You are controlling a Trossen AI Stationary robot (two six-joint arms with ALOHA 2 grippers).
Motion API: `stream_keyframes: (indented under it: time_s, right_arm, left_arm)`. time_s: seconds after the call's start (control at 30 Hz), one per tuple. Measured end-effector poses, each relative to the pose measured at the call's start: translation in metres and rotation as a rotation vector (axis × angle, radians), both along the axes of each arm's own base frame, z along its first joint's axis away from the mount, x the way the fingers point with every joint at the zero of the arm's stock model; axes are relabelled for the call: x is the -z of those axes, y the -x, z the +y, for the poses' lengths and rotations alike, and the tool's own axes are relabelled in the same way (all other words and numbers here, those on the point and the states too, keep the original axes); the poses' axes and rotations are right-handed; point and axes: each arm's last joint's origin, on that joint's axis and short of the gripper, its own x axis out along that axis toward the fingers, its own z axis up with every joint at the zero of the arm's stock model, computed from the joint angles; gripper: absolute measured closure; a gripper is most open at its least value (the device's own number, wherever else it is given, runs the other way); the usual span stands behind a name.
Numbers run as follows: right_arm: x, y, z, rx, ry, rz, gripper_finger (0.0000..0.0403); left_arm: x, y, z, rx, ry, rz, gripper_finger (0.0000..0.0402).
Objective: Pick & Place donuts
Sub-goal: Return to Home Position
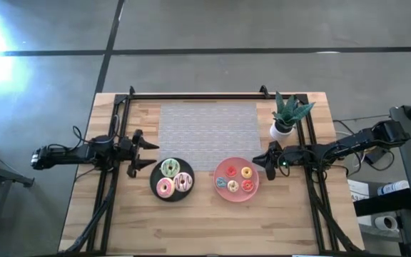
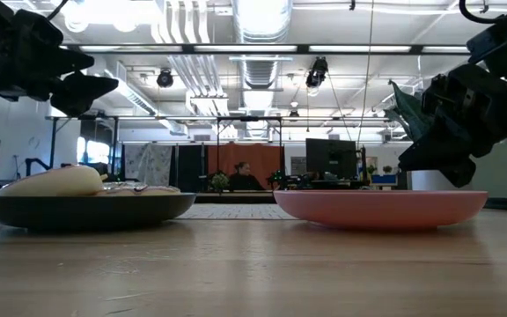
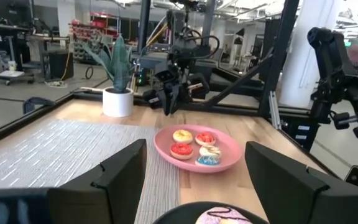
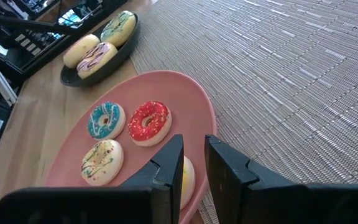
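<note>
Three larger donuts, green (image 1: 170,168), pink (image 1: 165,188) and white with dark drizzle (image 1: 183,182), lie on a black plate (image 1: 155,191). Several smaller donuts, among them red (image 4: 149,121), blue (image 4: 105,119) and white with sprinkles (image 4: 102,160), lie on a pink plate (image 1: 237,197); a yellow one (image 4: 187,177) is partly hidden behind a finger. My left gripper (image 1: 152,153) hovers open just left of the black plate. My right gripper (image 1: 257,161) hangs over the pink plate's right rim, fingers (image 4: 229,168) almost together with nothing between them.
A grey woven placemat (image 1: 209,135) covers the table's far middle. A potted plant (image 1: 282,125) stands at the far right, close behind the right arm. Black frame rails (image 1: 191,95) run along the far edge and both sides. Bare wood lies along the near edge (image 1: 205,228).
</note>
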Motion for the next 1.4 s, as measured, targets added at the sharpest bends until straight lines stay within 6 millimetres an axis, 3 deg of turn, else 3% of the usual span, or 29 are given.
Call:
stream_keyframes:
  time_s: [0.33, 0.47, 0.67, 0.83, 1.4]
  right_arm:
    - [-0.001, 0.002, 0.003, -0.031, -0.005, 0.005, 0.0344]
    - [-0.010, 0.005, 0.005, -0.076, -0.068, -0.066, 0.0344]
    - [-0.046, 0.017, 0.010, -0.292, 0.156, -0.363, 0.0344]
    - [-0.063, 0.030, 0.010, -0.444, 0.354, -0.547, 0.0344]
    - [-0.055, 0.051, -0.003, -0.373, 0.479, -0.485, 0.0344]
  left_arm:
    - [0.000, 0.000, 0.000, 0.000, 0.000, -0.001, 0.0154]
    - [0.000, 0.000, 0.000, 0.000, 0.000, -0.001, 0.0154]
    - [0.000, 0.000, 0.000, 0.000, 0.000, -0.001, 0.0154]
    - [0.000, 0.000, 0.000, 0.000, 0.000, -0.001, 0.0154]
    - [0.000, 0.000, 0.000, 0.000, 0.000, -0.001, 0.0154]
